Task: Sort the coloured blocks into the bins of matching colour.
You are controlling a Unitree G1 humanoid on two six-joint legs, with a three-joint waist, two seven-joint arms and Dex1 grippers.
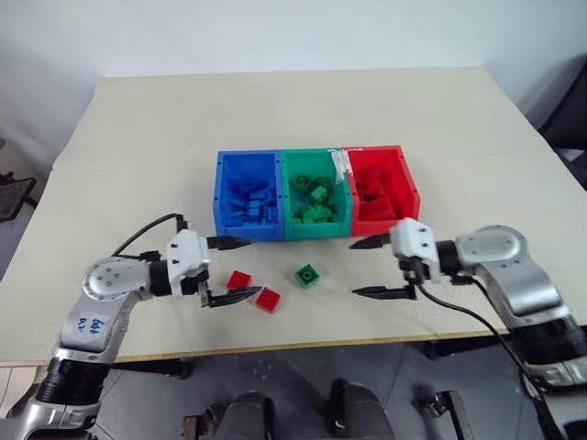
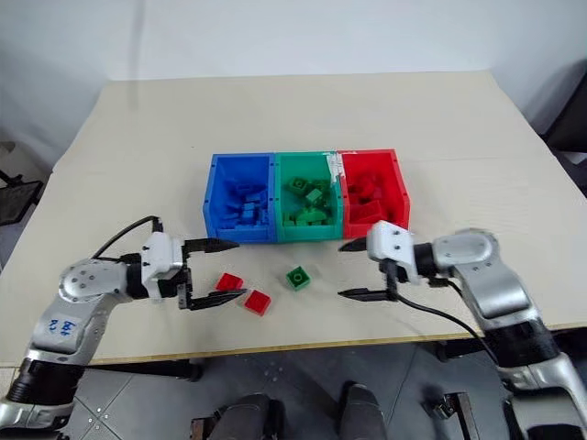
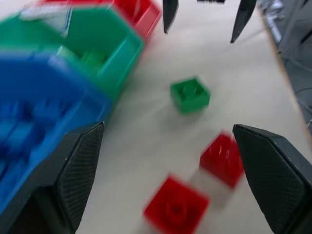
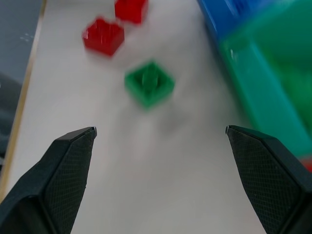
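Three joined bins sit mid-table: blue bin [image 1: 246, 194], green bin [image 1: 315, 193] and red bin [image 1: 382, 190], each holding bricks of its own colour. In front of them on the table lie a green block [image 1: 307, 275] and two red blocks [image 1: 239, 280] [image 1: 268, 300]. My left gripper [image 1: 229, 269] is open, pointing right just left of the red blocks, with nothing between its fingers. My right gripper [image 1: 371, 268] is open too, pointing left, to the right of the green block [image 4: 149, 83]. The left wrist view shows the green block [image 3: 190, 94] and both red blocks [image 3: 223, 159] [image 3: 176, 210] ahead.
The beige table [image 1: 138, 128] stretches wide behind and beside the bins. Its front edge [image 1: 303, 346] runs just below the loose blocks. A black cable [image 1: 142, 234] loops over the left arm. A white tag [image 1: 341, 163] sits on the bins' rim.
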